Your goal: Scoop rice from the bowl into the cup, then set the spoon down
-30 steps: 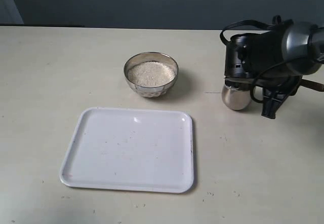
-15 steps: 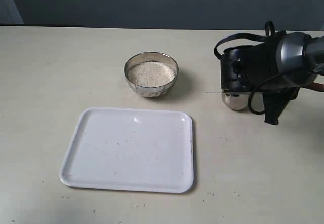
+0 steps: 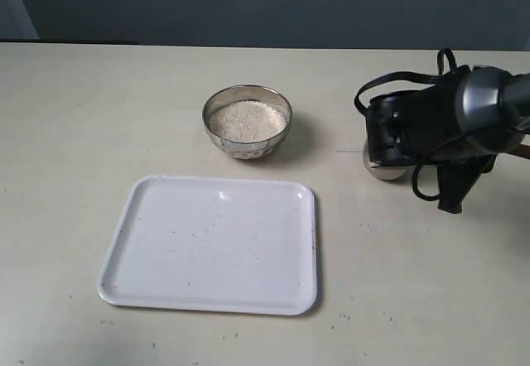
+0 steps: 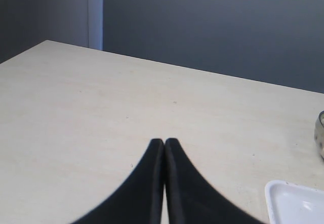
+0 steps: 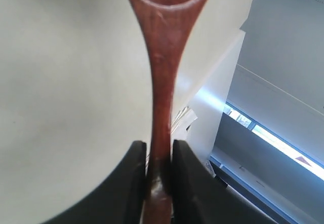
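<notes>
Right arm [image 3: 439, 126] lower over the cup [image 3: 385, 172], spoon [image 5: 164, 82] tight between right fingers [image 5: 132, 183] only wrist-side; left fingers [image 4: 147, 183] together.

The cup [image 3: 385, 172] is almost wholly hidden behind the right arm [image 3: 431, 126]; only a low sliver of steel shows under it. The spoon [image 5: 162, 72], clamped in the right tool [image 5: 159, 150], has most of its oval bowl cut off by the picture's edge, and its handle end blurs between the fingers. Beside the closed left tool [image 4: 164, 143], the bowl [image 4: 320, 133] and the white tray [image 4: 296, 203] are cropped.
</notes>
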Controlling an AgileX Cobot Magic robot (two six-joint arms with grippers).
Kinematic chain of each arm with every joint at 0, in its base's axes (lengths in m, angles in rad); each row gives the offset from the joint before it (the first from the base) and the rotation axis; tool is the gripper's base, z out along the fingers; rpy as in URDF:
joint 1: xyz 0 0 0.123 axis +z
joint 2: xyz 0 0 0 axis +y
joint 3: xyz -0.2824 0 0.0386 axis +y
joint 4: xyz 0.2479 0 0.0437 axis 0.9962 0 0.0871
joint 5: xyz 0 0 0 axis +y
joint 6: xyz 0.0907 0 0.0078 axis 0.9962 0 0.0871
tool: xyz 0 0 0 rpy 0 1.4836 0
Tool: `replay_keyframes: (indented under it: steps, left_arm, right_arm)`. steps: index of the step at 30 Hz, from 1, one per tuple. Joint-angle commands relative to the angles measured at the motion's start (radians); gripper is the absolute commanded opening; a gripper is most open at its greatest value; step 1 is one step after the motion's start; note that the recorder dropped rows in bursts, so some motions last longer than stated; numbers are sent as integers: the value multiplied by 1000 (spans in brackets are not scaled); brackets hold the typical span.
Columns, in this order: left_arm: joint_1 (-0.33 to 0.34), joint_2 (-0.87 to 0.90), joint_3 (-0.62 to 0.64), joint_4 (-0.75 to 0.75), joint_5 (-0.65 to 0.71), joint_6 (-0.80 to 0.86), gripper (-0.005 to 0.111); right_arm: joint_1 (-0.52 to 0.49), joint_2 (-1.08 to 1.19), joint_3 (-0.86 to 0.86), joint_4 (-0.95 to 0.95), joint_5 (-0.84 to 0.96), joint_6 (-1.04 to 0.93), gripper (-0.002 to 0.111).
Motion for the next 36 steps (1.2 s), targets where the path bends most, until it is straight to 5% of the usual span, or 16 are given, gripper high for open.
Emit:
replay_keyframes:
  steps: [1,36]
  left_arm:
    - [-7,-5,-2,6,-11,-3,1]
    - [-7,-5,-2,6,-11,-3,1]
  right_arm:
    - [3,0,4,-49,30,21,-1]
    - [50,0,10,-103,33,102,-1]
